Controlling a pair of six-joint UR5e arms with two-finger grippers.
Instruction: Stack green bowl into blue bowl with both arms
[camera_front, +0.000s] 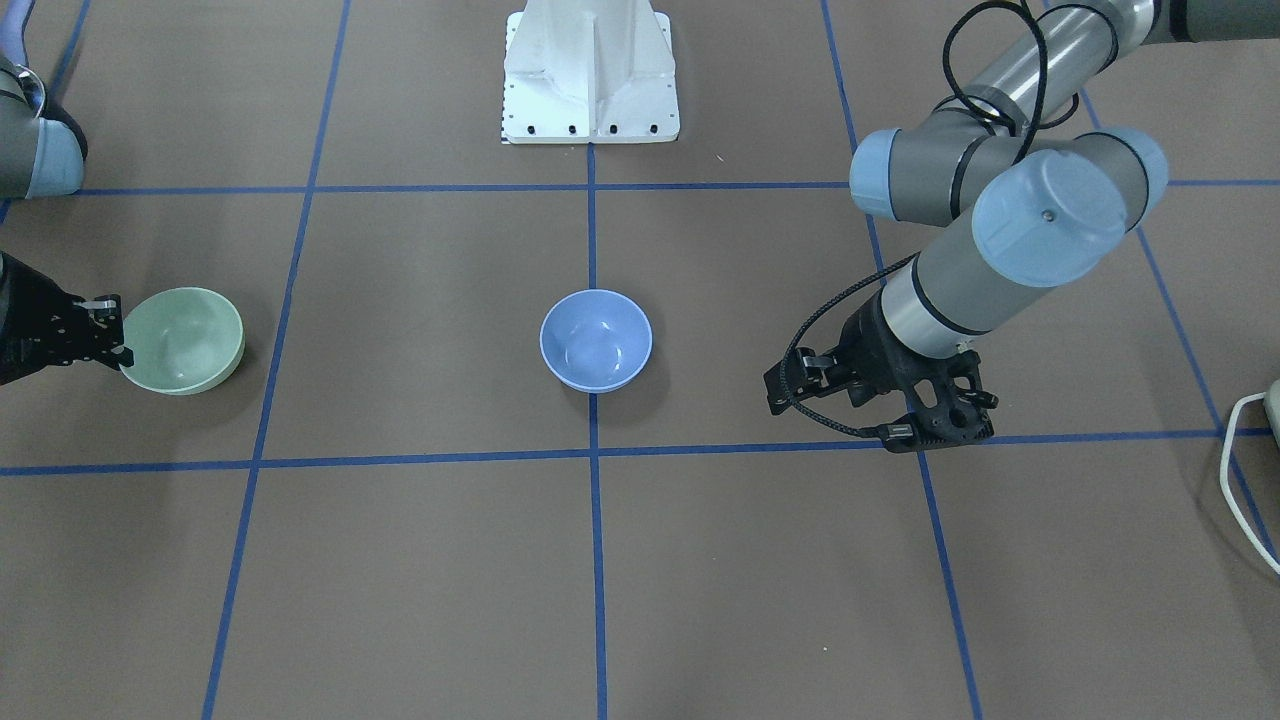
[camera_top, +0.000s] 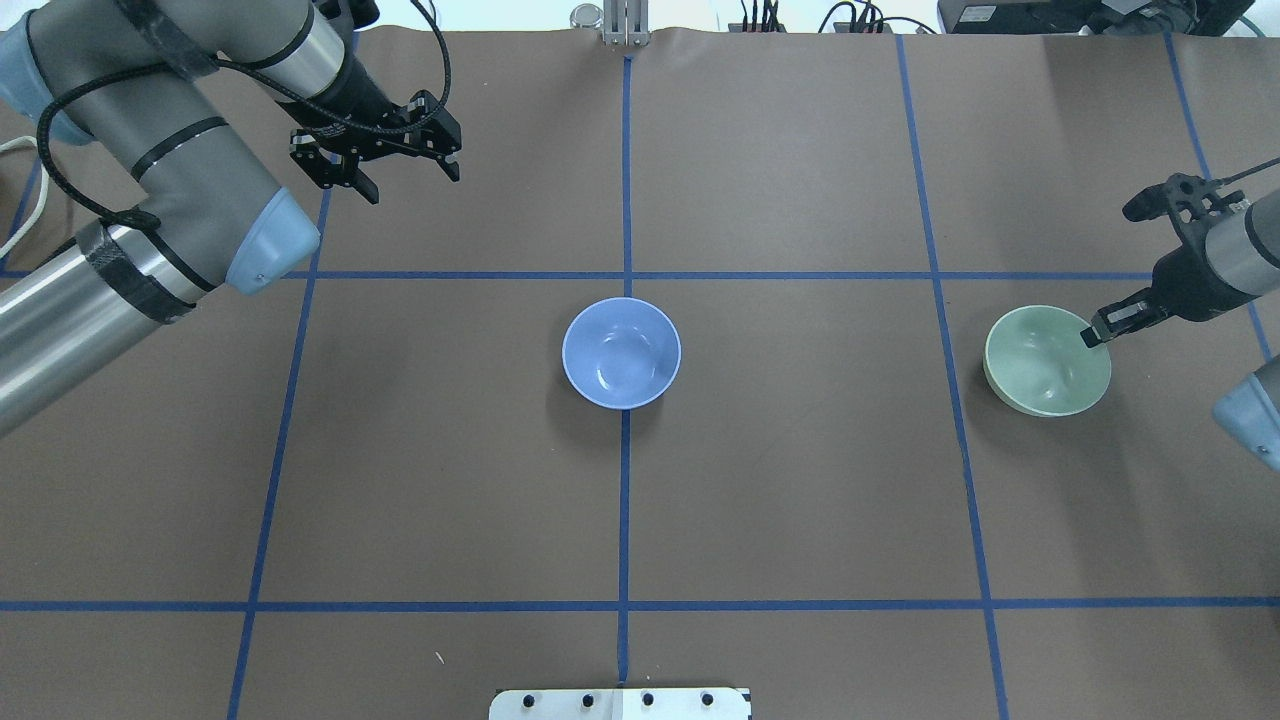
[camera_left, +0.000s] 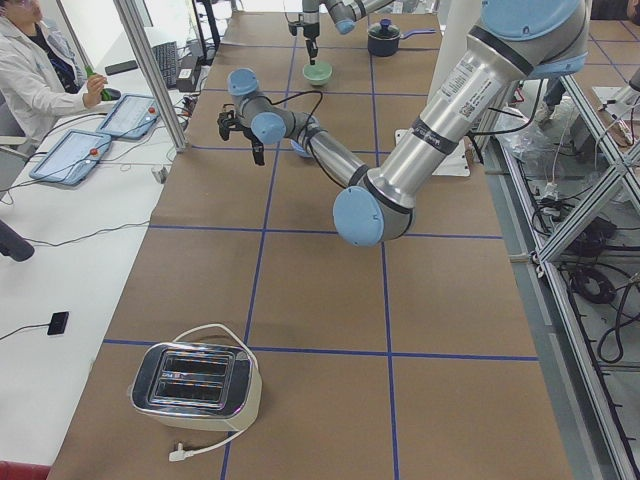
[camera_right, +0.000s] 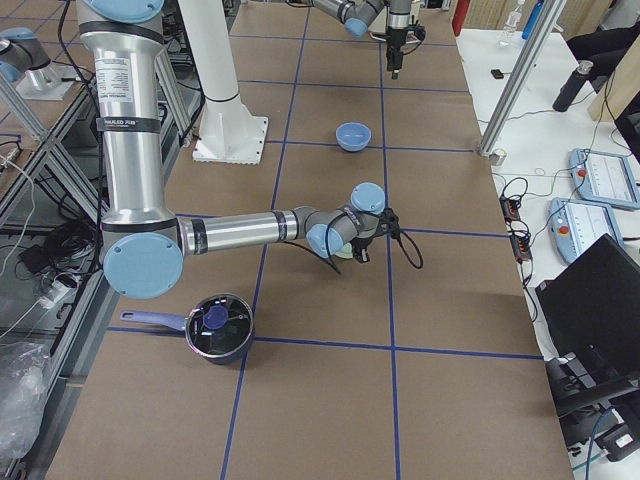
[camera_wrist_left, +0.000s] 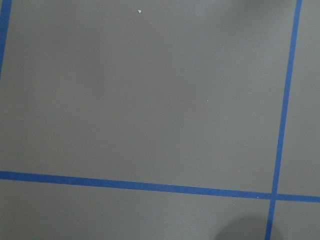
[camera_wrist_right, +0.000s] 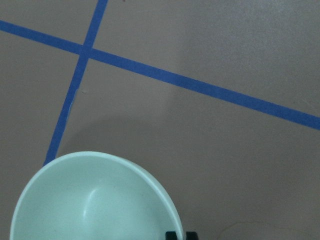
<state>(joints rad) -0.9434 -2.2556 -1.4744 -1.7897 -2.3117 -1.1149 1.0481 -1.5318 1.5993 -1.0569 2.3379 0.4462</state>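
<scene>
The green bowl (camera_front: 182, 340) sits at my right side of the table (camera_top: 1047, 360). My right gripper (camera_top: 1097, 334) is at its outer rim, with one finger inside and one outside, shut on the rim. The right wrist view shows the bowl (camera_wrist_right: 95, 200) with the fingertips (camera_wrist_right: 173, 234) close together at its edge. The blue bowl (camera_top: 621, 352) stands upright and empty at the table's centre (camera_front: 596, 340). My left gripper (camera_top: 412, 183) is open and empty, above the table far to the left of the blue bowl (camera_front: 792, 380).
A white pedestal (camera_front: 590, 70) stands at the robot's side of the table. A toaster (camera_left: 195, 380) with a white cable sits at the left end. A dark pot (camera_right: 218, 325) sits at the right end. Blue tape lines cross the brown table.
</scene>
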